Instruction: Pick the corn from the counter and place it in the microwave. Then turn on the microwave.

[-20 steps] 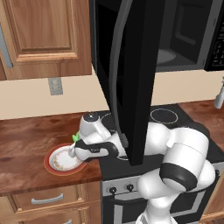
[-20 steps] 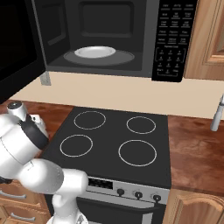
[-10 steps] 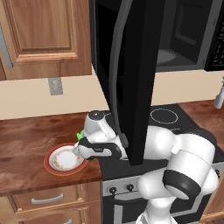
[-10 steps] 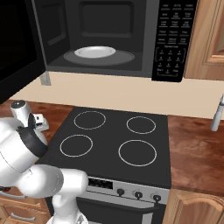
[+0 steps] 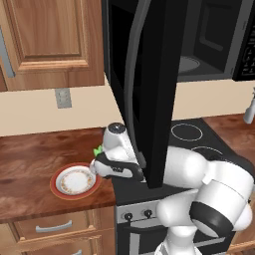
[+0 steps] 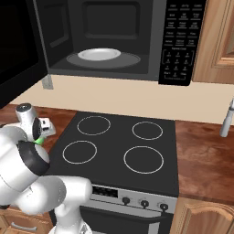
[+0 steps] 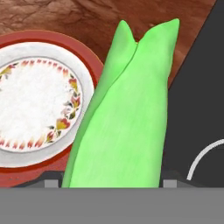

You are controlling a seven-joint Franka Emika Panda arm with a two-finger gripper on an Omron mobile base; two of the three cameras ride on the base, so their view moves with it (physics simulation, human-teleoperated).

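The bright green corn (image 7: pixel 127 113) runs lengthwise between my two finger tips (image 7: pixel 169 183), with my gripper (image 7: pixel 110 183) shut on it. It hangs above the seam between the reddish-brown counter (image 7: pixel 78 13) and the black stovetop (image 7: pixel 197 109). In the left base view the corn's leafy tip (image 5: pixel 98 149) pokes out beside my hand, and my gripper (image 5: pixel 95 167) is just right of the plate. A sliver of corn (image 6: pixel 40 141) shows in the right base view. The black microwave (image 6: pixel 105 41) hangs above, with its door (image 5: pixel 149 74) swung wide open toward me.
A white red-rimmed plate (image 5: pixel 74 182) lies on the counter (image 5: pixel 30 149) left of my hand. The open door hangs close over my arm. A glass turntable (image 6: pixel 99 54) sits inside the microwave, and the button panel (image 6: pixel 179 41) is at its right. The stovetop (image 6: pixel 119 146) has white ring burners.
My hand has moved a little up and to the right, away from the plate, with the corn in it. The jaws keep the same width.
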